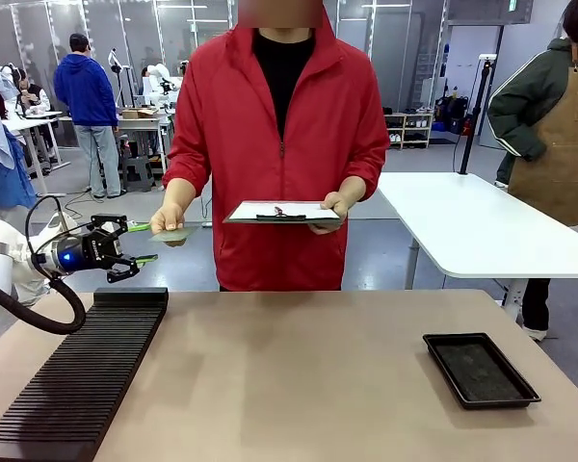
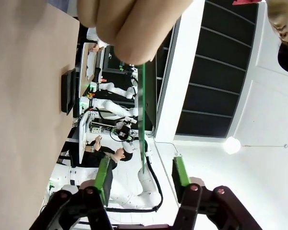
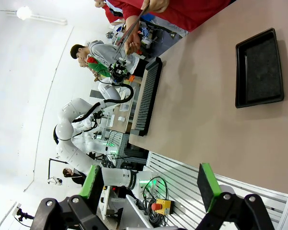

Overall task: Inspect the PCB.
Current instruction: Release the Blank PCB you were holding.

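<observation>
Front cam faces across table (image 1: 299,375); wrist cams rolled sideways.

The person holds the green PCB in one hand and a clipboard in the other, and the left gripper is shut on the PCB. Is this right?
Not quite. The left gripper is open: in the left wrist view its green pads stand apart, with a gap to the PCB on each side. The rest is right.

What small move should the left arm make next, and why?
Probably pull the left pincer straight back. Its jaws stand open around the PCB, pads clear of it, and the person's hand holds the far end, so the board seems handed over.
</observation>
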`<state>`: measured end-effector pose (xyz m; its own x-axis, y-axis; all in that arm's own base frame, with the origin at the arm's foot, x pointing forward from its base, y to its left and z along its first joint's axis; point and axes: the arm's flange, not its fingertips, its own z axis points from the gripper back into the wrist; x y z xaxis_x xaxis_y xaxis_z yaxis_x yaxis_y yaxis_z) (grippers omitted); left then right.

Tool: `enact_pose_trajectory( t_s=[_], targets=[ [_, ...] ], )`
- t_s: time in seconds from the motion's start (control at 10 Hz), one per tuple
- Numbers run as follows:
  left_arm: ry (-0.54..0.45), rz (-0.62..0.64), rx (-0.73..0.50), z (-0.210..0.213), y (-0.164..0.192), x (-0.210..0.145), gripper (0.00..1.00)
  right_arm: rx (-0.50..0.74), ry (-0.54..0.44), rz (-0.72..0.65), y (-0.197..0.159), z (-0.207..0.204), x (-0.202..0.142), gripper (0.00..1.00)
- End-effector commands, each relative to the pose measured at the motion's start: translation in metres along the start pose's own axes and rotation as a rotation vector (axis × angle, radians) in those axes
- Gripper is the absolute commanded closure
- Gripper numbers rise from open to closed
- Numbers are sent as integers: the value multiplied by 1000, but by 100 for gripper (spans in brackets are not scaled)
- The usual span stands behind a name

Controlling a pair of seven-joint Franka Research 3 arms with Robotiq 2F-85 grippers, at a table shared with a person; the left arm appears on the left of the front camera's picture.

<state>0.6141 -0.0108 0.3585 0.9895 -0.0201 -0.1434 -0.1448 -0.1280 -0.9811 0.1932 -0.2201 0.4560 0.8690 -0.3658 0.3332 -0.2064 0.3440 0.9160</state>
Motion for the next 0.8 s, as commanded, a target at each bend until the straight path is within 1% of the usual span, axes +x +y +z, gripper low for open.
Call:
enact_pose_trajectory(
  t_s=[0.0,0.1,0.3,0.4,0.7],
  targets=[
    [-20,10,38,-3,-4,-8,10,9,-6,21,0,2,1,0],
    [-27,12,45,-4,-5,-9,0,9,-6,21,0,2,1,0],
    [-61,22,39,-1,-6,-10,0,9,-6,21,0,2,1,0],
    [-13,-4,20,1,-4,-3,0,9,-6,21,0,2,1,0],
    [-13,-4,20,1,-4,-3,0,9,-6,21,0,2,1,0]
  ],
)
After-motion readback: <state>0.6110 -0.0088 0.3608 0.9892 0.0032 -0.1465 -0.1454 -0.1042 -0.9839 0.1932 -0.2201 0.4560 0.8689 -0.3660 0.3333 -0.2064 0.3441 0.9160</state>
